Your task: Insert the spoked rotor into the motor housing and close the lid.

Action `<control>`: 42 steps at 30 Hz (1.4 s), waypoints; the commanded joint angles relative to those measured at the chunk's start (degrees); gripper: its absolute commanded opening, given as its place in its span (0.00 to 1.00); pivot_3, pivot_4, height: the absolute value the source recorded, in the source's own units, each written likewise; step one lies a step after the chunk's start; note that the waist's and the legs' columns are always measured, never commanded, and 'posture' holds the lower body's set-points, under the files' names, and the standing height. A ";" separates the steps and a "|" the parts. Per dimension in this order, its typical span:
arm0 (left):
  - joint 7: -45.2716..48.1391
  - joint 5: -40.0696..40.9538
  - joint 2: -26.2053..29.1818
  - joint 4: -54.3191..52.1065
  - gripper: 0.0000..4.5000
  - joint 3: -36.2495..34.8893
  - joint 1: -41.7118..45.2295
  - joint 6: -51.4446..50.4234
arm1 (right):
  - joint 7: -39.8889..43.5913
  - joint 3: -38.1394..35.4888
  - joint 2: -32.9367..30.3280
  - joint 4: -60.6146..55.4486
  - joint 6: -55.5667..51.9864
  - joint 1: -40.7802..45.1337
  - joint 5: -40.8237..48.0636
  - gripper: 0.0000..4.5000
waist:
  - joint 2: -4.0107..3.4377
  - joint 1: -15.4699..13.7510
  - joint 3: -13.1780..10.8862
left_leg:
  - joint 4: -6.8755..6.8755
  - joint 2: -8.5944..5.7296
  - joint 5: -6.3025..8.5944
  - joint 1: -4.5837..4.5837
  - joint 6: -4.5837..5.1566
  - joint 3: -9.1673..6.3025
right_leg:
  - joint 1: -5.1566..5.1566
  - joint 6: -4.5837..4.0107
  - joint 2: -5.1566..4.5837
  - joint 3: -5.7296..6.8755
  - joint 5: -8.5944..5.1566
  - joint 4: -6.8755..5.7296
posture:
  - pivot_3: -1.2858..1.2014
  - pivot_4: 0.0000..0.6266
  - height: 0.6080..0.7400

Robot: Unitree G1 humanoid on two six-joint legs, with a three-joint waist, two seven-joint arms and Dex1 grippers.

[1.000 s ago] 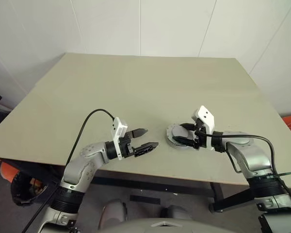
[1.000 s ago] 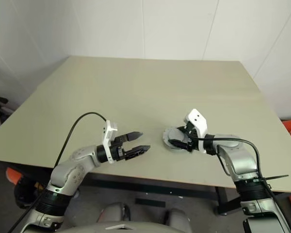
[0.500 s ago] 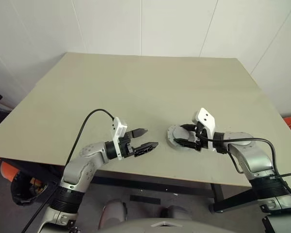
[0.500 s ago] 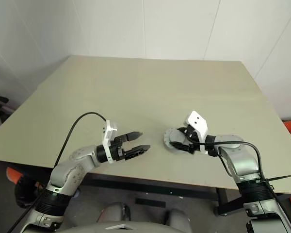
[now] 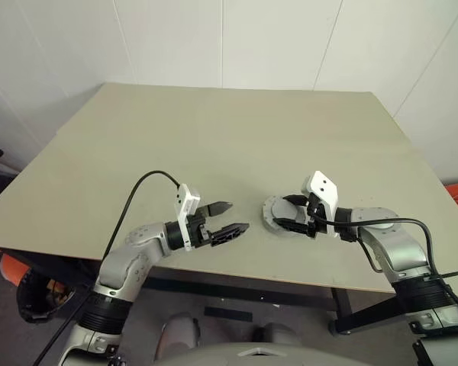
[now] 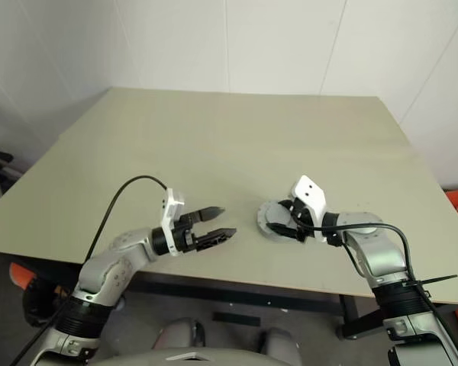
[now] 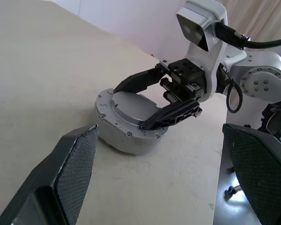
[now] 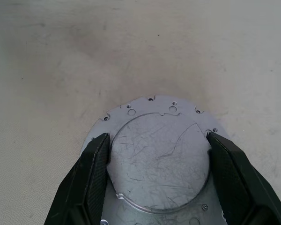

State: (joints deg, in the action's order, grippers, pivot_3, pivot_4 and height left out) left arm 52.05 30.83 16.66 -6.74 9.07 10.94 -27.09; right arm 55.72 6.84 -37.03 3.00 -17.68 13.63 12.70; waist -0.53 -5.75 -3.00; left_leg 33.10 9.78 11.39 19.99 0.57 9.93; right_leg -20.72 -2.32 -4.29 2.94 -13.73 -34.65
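Observation:
The motor housing (image 5: 270,216) is a round grey metal body lying flat near the table's front edge. The lid (image 8: 159,154) lies flat on top of it, a scratched silver disc with small holes around its rim. My right gripper (image 5: 281,211) reaches over the housing from the right, and its two fingers (image 8: 96,168) are shut on the sides of the lid's raised round centre. My left gripper (image 5: 239,216) hovers open and empty a short way left of the housing, pointing at it. The spoked rotor is hidden.
The beige table (image 5: 214,145) stretches far behind and to both sides of the housing. Its front edge (image 5: 290,280) runs just below both grippers. A black cable (image 5: 137,191) loops over my left arm. White walls stand behind the table.
My right gripper has rolled slightly on the lid. The housing and my left gripper have not moved.

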 commanded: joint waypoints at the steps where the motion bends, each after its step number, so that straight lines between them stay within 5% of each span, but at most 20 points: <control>1: 3.54 -3.09 -0.91 7.41 1.00 1.30 8.20 4.65 | 0.25 2.19 0.05 1.18 -2.19 -1.60 -1.51 0.70 | 0.03 -0.09 0.02 | 0.00 -0.01 -0.01 -0.02 -0.01 -0.01 | 0.02 0.05 0.00 0.00 -0.03 -0.01 | 0.52 0.00 1.00; 4: 6.25 -5.55 -2.22 17.22 0.87 1.65 14.56 8.69 | -0.02 2.18 0.19 1.08 -2.37 -1.42 -1.48 0.70 | 0.09 0.12 0.09 | 0.05 -0.03 -0.03 -0.05 -0.04 -0.02 | 0.07 0.33 0.00 -0.01 -0.18 -0.02 | 0.52 0.00 1.00; 16: 16.16 -16.69 -9.76 49.72 0.00 4.27 28.64 31.29 | -0.67 2.49 0.90 -0.13 -3.46 -1.11 -1.38 0.70 | 0.19 0.01 0.14 | 0.03 -0.02 0.02 0.01 0.04 -0.01 | 0.01 -0.04 -0.02 0.00 -0.01 -0.03 | 0.52 0.00 1.00; 27: 15.03 -21.56 -16.56 58.54 0.00 3.57 33.47 36.96 | -0.88 2.60 1.15 -0.22 -3.44 -0.81 -1.53 0.70 | 0.24 0.01 0.13 | 0.03 0.00 0.02 0.02 0.05 0.00 | -0.01 -0.06 -0.03 0.03 -0.01 -0.05 | 0.52 0.00 1.00; 42: 12.67 -27.84 -17.22 58.65 0.00 6.05 34.09 36.55 | -0.80 2.92 1.50 -0.63 -4.59 -0.13 -1.60 0.70 | 0.25 0.11 0.12 | 0.02 0.02 0.02 0.01 0.05 -0.01 | -0.01 -0.07 -0.03 0.03 -0.01 -0.04 | 0.52 0.00 1.00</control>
State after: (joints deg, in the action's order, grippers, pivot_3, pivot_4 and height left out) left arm 64.15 3.75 -0.57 53.76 14.53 44.58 9.39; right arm 54.76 7.09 -36.04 2.06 -20.58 14.25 12.54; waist -0.28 -5.64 -2.88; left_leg 33.12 9.80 11.40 20.00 0.61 9.92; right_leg -20.73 -2.39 -4.32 2.97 -13.73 -34.70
